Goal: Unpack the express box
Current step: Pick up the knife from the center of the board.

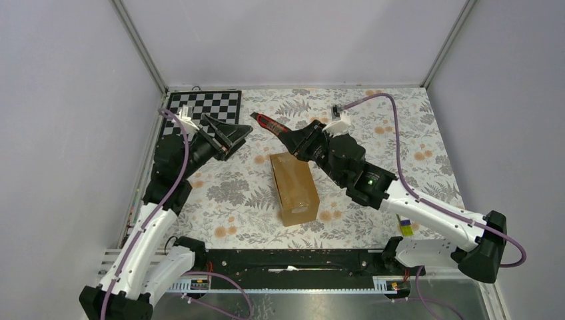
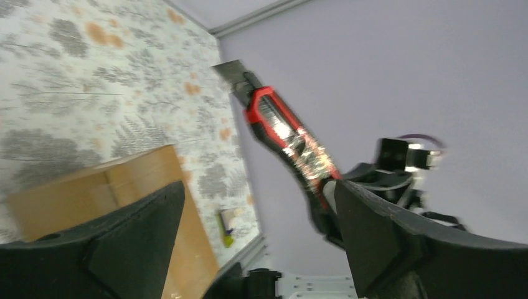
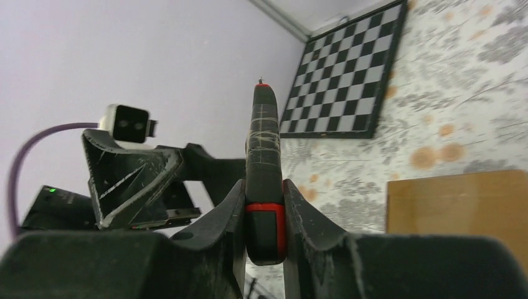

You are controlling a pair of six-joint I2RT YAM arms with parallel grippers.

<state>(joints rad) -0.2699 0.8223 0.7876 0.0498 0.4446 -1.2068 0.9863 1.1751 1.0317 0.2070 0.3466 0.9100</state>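
Brown cardboard express box (image 1: 294, 188) lies on the floral worktop (image 1: 373, 133) between both arms, the right hand (image 1: 288, 139) clamped on the red-handled cutter (image 1: 270, 124) just beyond it, the left hand (image 1: 238, 141) spread wide, empty.

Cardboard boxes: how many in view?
1. The express box lies mid-table, just nearer than the right gripper holding the red cutter. No other shows.

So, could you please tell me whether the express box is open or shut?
Shut: the express box shows a flat, closed top with its flaps down, and nothing of its inside is visible from above.
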